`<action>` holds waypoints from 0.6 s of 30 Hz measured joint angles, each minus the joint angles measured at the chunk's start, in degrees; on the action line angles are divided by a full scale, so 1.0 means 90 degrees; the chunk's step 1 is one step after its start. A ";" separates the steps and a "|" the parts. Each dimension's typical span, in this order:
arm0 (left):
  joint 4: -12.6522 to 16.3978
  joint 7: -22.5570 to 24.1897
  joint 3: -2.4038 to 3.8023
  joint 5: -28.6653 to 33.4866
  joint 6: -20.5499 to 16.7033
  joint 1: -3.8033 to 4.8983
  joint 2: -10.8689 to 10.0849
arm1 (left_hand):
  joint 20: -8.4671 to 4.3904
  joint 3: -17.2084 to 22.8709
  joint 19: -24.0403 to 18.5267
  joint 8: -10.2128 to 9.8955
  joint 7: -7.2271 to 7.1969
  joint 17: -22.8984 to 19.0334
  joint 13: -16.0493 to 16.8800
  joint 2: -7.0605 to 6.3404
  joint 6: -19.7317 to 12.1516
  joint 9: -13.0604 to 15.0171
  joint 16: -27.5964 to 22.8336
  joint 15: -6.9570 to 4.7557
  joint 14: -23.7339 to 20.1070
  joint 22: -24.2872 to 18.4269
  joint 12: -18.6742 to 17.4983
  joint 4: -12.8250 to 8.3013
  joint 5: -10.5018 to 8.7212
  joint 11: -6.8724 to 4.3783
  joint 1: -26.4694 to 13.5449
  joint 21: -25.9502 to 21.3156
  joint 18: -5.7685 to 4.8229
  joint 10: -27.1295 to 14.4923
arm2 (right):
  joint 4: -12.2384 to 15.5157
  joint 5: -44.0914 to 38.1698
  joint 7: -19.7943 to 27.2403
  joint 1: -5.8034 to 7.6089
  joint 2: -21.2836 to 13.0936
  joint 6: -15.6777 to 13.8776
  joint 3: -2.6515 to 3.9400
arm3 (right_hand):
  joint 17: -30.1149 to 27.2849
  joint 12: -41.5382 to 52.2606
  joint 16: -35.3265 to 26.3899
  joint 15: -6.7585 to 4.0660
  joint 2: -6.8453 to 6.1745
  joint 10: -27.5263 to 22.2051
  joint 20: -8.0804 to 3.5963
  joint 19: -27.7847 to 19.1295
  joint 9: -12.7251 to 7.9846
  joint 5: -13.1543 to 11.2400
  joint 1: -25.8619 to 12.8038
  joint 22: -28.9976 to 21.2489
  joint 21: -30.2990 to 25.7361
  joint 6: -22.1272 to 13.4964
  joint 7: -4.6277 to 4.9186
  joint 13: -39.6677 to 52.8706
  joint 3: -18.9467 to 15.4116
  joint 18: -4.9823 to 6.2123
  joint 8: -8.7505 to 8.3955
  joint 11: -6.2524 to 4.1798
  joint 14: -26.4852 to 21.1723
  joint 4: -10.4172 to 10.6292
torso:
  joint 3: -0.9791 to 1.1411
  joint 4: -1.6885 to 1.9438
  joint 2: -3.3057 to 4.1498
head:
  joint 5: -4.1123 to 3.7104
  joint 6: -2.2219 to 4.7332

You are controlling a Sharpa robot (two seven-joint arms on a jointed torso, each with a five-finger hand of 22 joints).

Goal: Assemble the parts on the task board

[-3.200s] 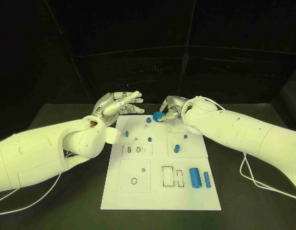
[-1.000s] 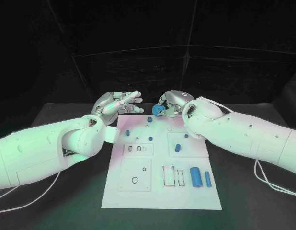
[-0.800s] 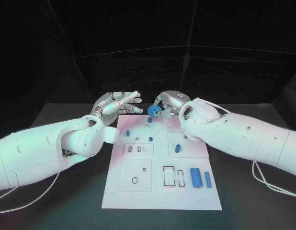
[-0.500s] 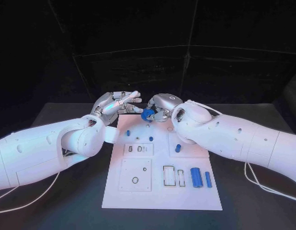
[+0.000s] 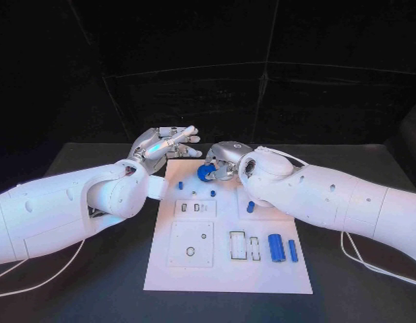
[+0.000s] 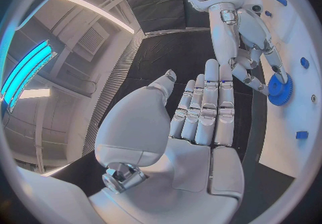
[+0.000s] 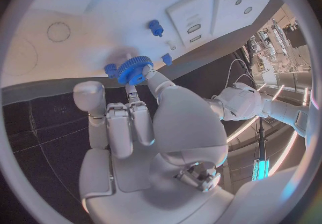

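Cylinders, 2 of them, blue and lying side by side [image 5: 282, 249] at the near right end of the flat white task board [image 5: 169, 276], next to 2 empty upright slots. Further in, a small blue block [image 5: 251, 206] on the board's right half. Beyond that, 2 short blue pegs [image 5: 181, 184] standing on the left half.

At the far end, the silver right hand [image 5: 223, 163], pinching a blue toothed gear wheel [image 5: 205, 172] at its fingertips, with the remaining fingers loosely curled. Seen from the right wrist, the gear wheel [image 7: 134, 69] hangs low over the far part of the board, facing it. A blue stub shows just beside its rim. Cannot tell whether the wheel touches the board or the stub.

Furthest left, the silver left hand [image 5: 166, 145], just beside the board's far left corner, fingers straight and side by side, holding nothing. From the left wrist, the wheel [image 6: 279, 89] lies past those fingertips, apart from them.

Judged nearer and already loaded: the right hand. Likely crux of the coming move: getting the wheel's bore square over its peg before lowering.
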 measured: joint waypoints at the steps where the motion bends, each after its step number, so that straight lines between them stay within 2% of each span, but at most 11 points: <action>1: -0.0001 0.0000 0.0000 0.0000 0.0000 0.0000 0.0000 | 0.0000 0.0000 0.0000 0.0000 0.0000 0.0000 0.0000 0.0000 0.0000 0.0000 0.0000 0.0000 0.0000 0.0000 0.0000 0.0000 0.0000 0.0000 0.0000 0.0000 0.0000 0.0000 | 0.0000 0.0000 0.0000 -0.0002 -0.0001 0.0033 -0.0003 | 0.0000 0.0000 0.0000 0.0000 0.0000 0.0000 0.0000 0.0000 0.0000 0.0000 0.0000 0.0000 0.0000 0.0001 0.0000 0.0000 0.0000 0.0000 -0.0001 0.0000 0.0000 0.0000 | 0.0001 -0.0002 0.0000 | 0.0002 -0.0005; 9: -0.0012 0.0003 0.0000 0.0000 0.0000 0.0000 0.0006 | 0.0000 0.0000 0.0000 0.0000 0.0000 -0.0001 0.0000 0.0000 0.0000 0.0000 0.0000 0.0000 0.0000 0.0000 0.0000 0.0000 0.0000 0.0000 0.0000 0.0000 0.0000 0.0000 | -0.0016 0.0000 0.0000 0.0002 0.0001 0.0216 -0.0005 | -0.0001 0.0000 0.0000 0.0000 -0.0042 0.0000 0.0000 0.0000 -0.0002 0.0000 -0.0042 -0.0030 0.0000 0.0032 -0.0014 0.0000 0.0019 0.0000 -0.0033 0.0000 0.0000 0.0019 | 0.0003 -0.0002 -0.0003 | 0.0005 -0.0026; 11: -0.0014 0.0004 0.0000 0.0000 0.0000 0.0000 0.0007 | 0.0000 0.0000 0.0000 0.0000 0.0000 -0.0001 0.0000 0.0000 0.0000 0.0000 0.0000 0.0000 0.0000 0.0000 0.0000 0.0000 0.0000 0.0000 0.0000 0.0000 0.0000 0.0000 | -0.0037 0.0001 0.0000 0.0006 0.0009 0.0219 -0.0003 | -0.0001 -0.0066 0.0000 0.0000 -0.0083 -0.0001 0.0000 0.0000 -0.0004 0.0000 -0.0083 -0.0056 0.0000 0.0091 -0.0044 0.0000 0.0036 0.0000 -0.0150 0.0001 0.0000 0.0037 | 0.0003 -0.0002 -0.0002 | 0.0001 -0.0032; 14: -0.0014 0.0004 0.0000 0.0000 0.0000 0.0000 0.0006 | 0.0000 0.0000 0.0000 0.0000 0.0000 -0.0001 0.0000 0.0000 0.0000 0.0000 0.0000 0.0000 0.0000 0.0000 0.0000 0.0000 0.0000 0.0000 0.0000 0.0000 0.0000 0.0000 | -0.0074 0.0001 -0.0005 0.0006 0.0026 0.0216 -0.0004 | -0.0001 -0.0178 0.0000 0.0046 -0.0151 -0.0085 0.0037 -0.0037 -0.0006 0.0007 -0.0151 -0.0090 0.0000 -0.0014 -0.0094 0.0000 0.0055 0.0000 -0.0362 0.0085 -0.0030 0.0056 | 0.0002 -0.0004 -0.0002 | -0.0012 -0.0039; 18: -0.0014 0.0004 0.0000 0.0000 0.0000 0.0000 0.0006 | 0.0000 0.0000 0.0000 0.0000 0.0000 -0.0001 0.0000 0.0000 0.0000 0.0000 0.0000 0.0000 0.0000 0.0001 0.0000 0.0000 0.0000 0.0000 0.0000 0.0000 0.0000 0.0000 | -0.0131 0.0001 -0.0034 -0.0009 0.0043 0.0213 -0.0019 | -0.0001 -0.0231 0.0000 0.0116 -0.0214 -0.0141 0.0087 -0.0087 0.0002 0.0062 -0.0214 -0.0106 -0.0027 -0.0392 -0.0024 0.0000 0.0080 0.0000 -0.0579 0.0140 -0.0025 0.0071 | 0.0002 -0.0006 -0.0002 | -0.0016 -0.0042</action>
